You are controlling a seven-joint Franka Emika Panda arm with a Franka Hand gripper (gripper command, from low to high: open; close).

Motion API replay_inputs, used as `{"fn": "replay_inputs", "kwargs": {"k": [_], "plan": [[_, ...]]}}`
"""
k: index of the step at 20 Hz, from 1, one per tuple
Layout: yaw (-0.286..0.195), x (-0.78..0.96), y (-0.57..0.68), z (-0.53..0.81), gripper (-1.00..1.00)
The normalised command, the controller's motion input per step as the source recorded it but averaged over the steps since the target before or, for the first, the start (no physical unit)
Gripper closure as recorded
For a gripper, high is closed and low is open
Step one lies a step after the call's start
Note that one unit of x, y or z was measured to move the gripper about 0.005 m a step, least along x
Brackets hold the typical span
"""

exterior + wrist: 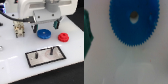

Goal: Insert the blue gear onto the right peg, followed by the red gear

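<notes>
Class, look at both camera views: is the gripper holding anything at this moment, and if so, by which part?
Nothing is held. The gripper hangs above the blue gear, which lies flat on the table; no fingers touch it in the wrist view.

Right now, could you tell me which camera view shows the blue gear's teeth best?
The wrist view: the blue gear fills much of it, with toothed rim and centre hole clear. The exterior view shows the same gear only as a small blue disc, teeth too blurred to distinguish.
</notes>
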Motion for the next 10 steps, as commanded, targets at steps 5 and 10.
{"fn": "replay_inputs", "kwargs": {"k": [5,10], "plan": [[0.0,-0.21,0.01,-0.38,-1.0],[0.0,-0.29,0.0,-0.29,1.0]]}}
